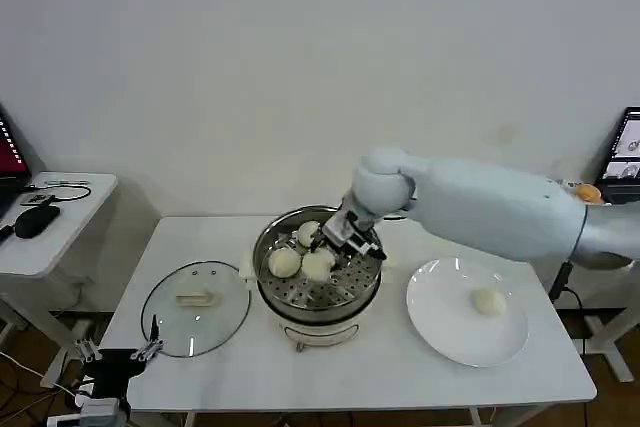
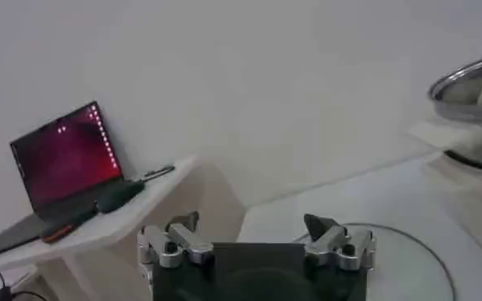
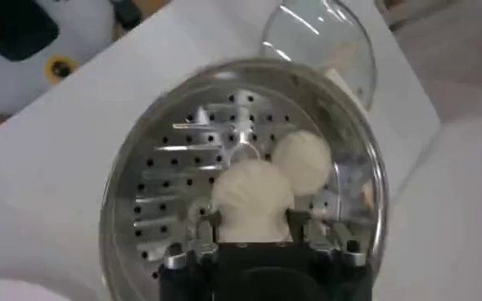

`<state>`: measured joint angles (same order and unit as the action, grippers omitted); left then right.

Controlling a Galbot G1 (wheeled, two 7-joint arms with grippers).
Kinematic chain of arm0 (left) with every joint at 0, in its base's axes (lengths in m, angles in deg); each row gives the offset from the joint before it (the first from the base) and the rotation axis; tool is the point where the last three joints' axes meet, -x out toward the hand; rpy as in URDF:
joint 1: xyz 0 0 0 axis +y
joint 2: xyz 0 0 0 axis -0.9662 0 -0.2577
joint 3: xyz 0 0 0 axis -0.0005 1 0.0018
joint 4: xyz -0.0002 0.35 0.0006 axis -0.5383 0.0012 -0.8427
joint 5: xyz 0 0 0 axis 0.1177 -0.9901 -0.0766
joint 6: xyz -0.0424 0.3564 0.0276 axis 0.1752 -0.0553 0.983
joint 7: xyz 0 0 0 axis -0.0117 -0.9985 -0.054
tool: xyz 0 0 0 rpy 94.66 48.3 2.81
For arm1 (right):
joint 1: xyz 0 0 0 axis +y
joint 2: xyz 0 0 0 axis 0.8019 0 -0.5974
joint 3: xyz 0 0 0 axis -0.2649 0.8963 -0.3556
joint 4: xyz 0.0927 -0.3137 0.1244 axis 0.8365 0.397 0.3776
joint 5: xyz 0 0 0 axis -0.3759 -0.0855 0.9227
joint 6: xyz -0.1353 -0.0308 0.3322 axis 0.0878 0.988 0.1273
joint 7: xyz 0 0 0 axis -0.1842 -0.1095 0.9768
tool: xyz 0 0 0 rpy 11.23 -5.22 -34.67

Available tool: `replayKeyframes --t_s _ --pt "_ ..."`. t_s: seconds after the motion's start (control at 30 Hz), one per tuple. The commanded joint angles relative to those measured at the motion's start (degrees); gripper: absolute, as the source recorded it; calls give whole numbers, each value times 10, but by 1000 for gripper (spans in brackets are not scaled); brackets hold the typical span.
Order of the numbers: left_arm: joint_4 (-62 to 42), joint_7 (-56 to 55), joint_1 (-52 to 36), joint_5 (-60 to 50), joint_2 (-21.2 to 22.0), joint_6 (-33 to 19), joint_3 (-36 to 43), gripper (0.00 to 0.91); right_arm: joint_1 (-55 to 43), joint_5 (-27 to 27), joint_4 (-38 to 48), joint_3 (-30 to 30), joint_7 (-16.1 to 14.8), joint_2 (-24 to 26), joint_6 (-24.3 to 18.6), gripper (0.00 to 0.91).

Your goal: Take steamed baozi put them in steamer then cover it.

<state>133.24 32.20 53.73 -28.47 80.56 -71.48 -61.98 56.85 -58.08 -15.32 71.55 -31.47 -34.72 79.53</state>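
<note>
The steamer stands mid-table with baozi on its perforated tray: two side by side and one at the back, right by my right gripper. In the right wrist view that gripper is shut on a baozi low over the tray, with another baozi just beyond it. One more baozi lies on the white plate. The cover lies flat left of the steamer. My left gripper hangs open at the table's front left corner.
A side table with a laptop and a dark tool stands left of the work table. In the left wrist view the steamer's rim is off to one side and the cover's edge lies just ahead. A screen stands at far right.
</note>
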Motion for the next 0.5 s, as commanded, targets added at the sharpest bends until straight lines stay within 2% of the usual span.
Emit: replayKeyframes --t_s 0.03,0.23,0.5 --pt "-2 0 1 2 0 -1 -4 907 2 -33 6 39 6 -24 -68 564" --pt "-5 0 -2 4 0 -1 -7 907 7 -57 17 46 5 -25 -95 564" --pt "-6 -1 -2 4 1 -1 -6 907 10 -62 25 48 11 -27 -107 564"
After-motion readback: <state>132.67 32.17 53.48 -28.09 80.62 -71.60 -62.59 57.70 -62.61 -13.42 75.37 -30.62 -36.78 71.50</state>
